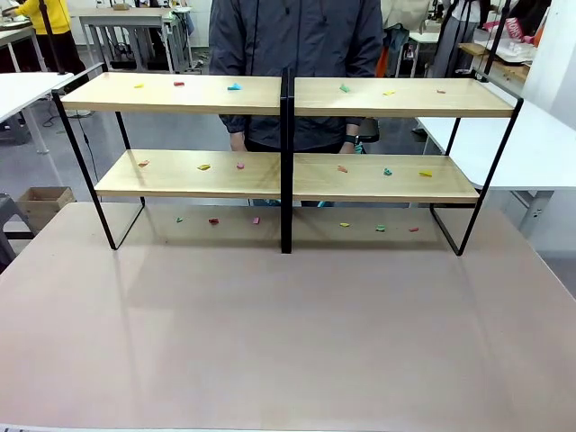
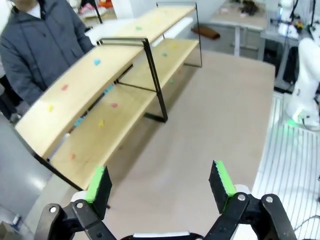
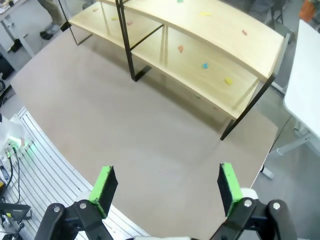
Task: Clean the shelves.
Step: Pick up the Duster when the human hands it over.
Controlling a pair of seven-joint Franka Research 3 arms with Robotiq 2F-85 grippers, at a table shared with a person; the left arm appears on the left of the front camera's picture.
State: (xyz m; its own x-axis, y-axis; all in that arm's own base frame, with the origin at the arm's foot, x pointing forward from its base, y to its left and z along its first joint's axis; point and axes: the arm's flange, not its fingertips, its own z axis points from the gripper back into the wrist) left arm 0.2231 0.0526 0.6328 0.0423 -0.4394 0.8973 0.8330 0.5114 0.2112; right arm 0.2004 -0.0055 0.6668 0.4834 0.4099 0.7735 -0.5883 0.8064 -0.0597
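2-tier light-wood shelves on thin black tube frames (image 1: 189,183) stand at far side of beige table (image 1: 288,333). Small coloured scraps (image 1: 234,86) lie on both boards & tabletop beneath. Person in grey jacket (image 1: 297,36) stands behind. Both left gripper (image 2: 160,182) & right gripper (image 3: 162,182) hang above table, jaws wide, nothing held.

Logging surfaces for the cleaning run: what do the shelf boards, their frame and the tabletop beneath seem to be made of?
The shelf boards look like light wood or wood-look laminate, matte, with pale even colour and faint grain; I cannot tell which. The frame is thin black tube, probably painted metal, satin. The tabletop looks like smooth grey-beige laminate, with a soft sheen.
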